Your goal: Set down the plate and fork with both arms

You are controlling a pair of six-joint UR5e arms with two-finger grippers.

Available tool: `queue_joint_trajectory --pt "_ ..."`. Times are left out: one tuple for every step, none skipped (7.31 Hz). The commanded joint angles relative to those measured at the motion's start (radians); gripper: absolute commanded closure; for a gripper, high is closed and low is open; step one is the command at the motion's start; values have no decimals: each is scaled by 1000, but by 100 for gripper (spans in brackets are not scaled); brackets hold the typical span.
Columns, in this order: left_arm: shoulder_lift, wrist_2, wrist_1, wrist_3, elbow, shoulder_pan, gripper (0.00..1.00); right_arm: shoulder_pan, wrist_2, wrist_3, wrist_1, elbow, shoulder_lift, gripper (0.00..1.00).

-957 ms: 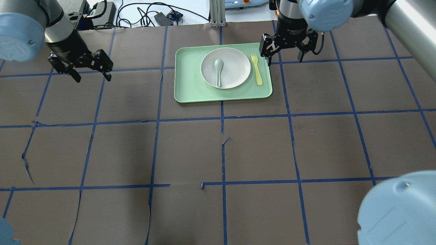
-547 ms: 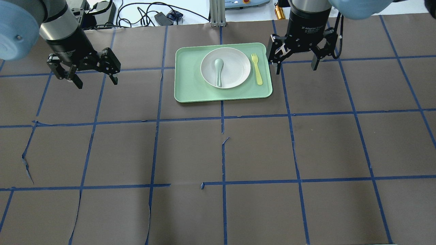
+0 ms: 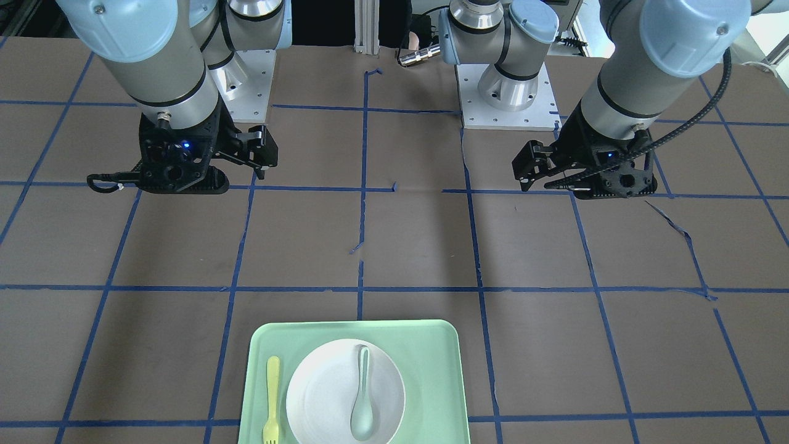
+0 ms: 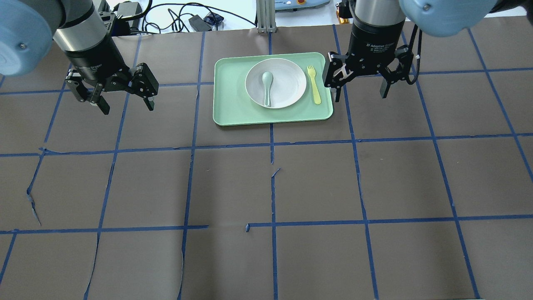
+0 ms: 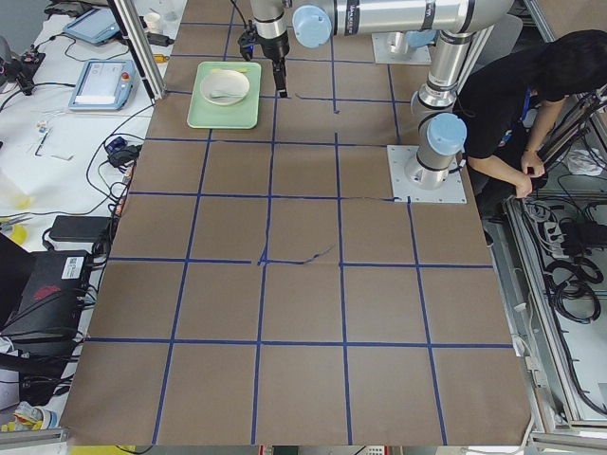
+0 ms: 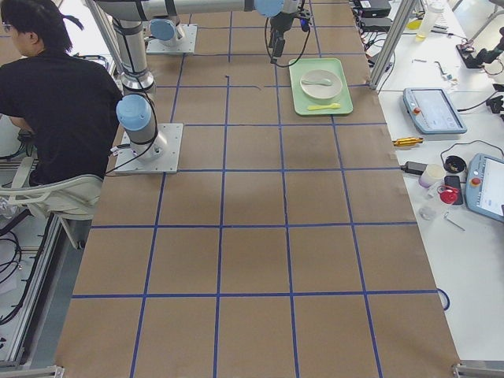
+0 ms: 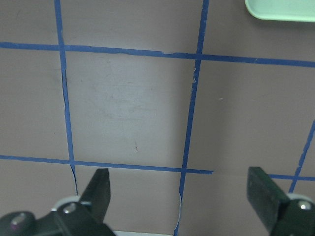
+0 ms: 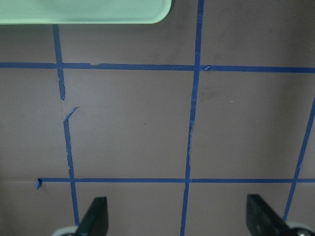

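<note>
The white plate (image 4: 288, 83) lies on a mint-green tray (image 4: 233, 104) at the far middle of the table, with a grey-green spoon (image 4: 266, 88) in it. The pale yellow fork (image 4: 314, 85) lies on the tray just right of the plate. In the front-facing view the plate (image 3: 320, 388) and fork (image 3: 272, 401) show at the bottom. My left gripper (image 4: 128, 107) hangs open and empty over the table, left of the tray. My right gripper (image 4: 359, 96) hangs open and empty just right of the tray's right edge. The wrist views show open fingers (image 7: 101, 189) (image 8: 96, 216) over bare table.
Brown table cover with a blue tape grid. Cables and devices (image 4: 195, 21) and a metal post (image 4: 266, 16) lie beyond the far edge. A tray corner shows at the top of both wrist views (image 7: 280, 10) (image 8: 83, 12). A person (image 6: 55, 87) sits by the robot bases.
Both grippers have moved nearer the robot and to the right. The right one went from beside the fork's far end to beside the tray's right edge. Both stay open.
</note>
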Motion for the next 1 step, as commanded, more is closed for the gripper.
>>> queue_joint_trajectory --pt "4 1 -2 1 -10 1 0 9 -1 3 0 3 1 0"
